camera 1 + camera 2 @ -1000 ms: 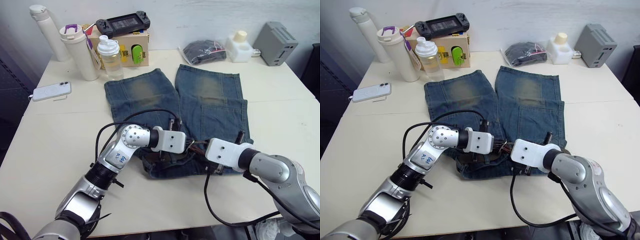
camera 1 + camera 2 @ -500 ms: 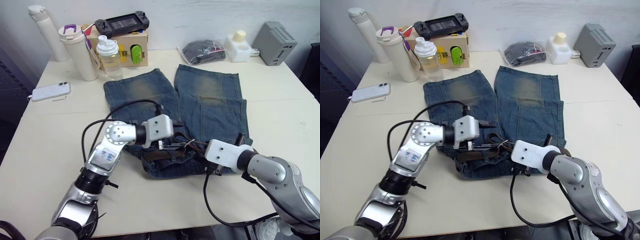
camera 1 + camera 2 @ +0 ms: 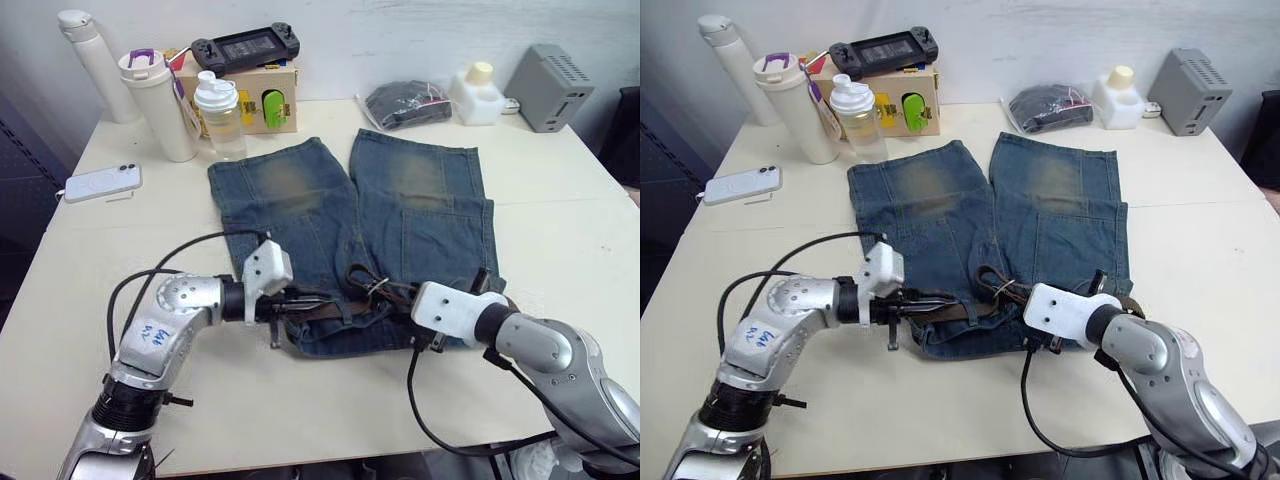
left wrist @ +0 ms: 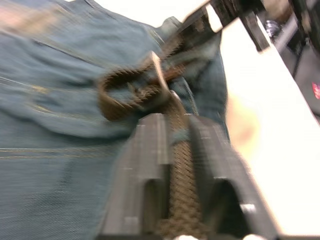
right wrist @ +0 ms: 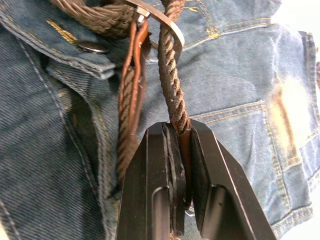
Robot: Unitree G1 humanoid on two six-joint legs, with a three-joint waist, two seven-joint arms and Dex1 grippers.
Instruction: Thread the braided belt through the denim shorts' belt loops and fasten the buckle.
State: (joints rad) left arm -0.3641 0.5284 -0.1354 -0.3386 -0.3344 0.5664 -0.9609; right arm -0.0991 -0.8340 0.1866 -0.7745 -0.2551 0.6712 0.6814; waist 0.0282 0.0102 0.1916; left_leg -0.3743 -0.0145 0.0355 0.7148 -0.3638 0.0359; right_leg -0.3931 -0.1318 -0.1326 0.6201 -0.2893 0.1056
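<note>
Left gripper [image 3: 300, 303]: fingers nearly closed, still closing on the braided belt [image 4: 181, 200], whose woven strap runs straight between the two black fingers [image 4: 145, 170]. It sits at the waistband's left end, low over the denim shorts [image 3: 350, 215].

Right gripper [image 5: 177, 132]: fingers pressed tight on the belt's strap, with a strip of tan leather squeezed in alongside the weave. Just beyond the fingertips the strap passes through the buckle [image 5: 157, 20], a silver frame lying on the denim beside a metal rivet [image 5: 90, 47]. This gripper rests at the waistband's right half.

Belt: it lies along the waistband at the near edge of the shorts, between the two grippers, with a small loop standing up near the fly [image 3: 365, 283]. It passes under at least one belt loop.

Shorts: spread flat on a cream table [image 3: 90, 250], legs pointing away from the robot, waistband nearest it.

Surface beyond the shorts: a white phone [image 3: 103, 182] at the far left; two white bottles [image 3: 160, 105], a clear bottle [image 3: 220, 115] and a wooden box [image 3: 262, 95] bearing a black handheld console [image 3: 246, 43]; a bagged dark bundle [image 3: 405, 103], a white jar [image 3: 476, 92] and a grey box [image 3: 550, 86] at the far right, against a pale wall.
</note>
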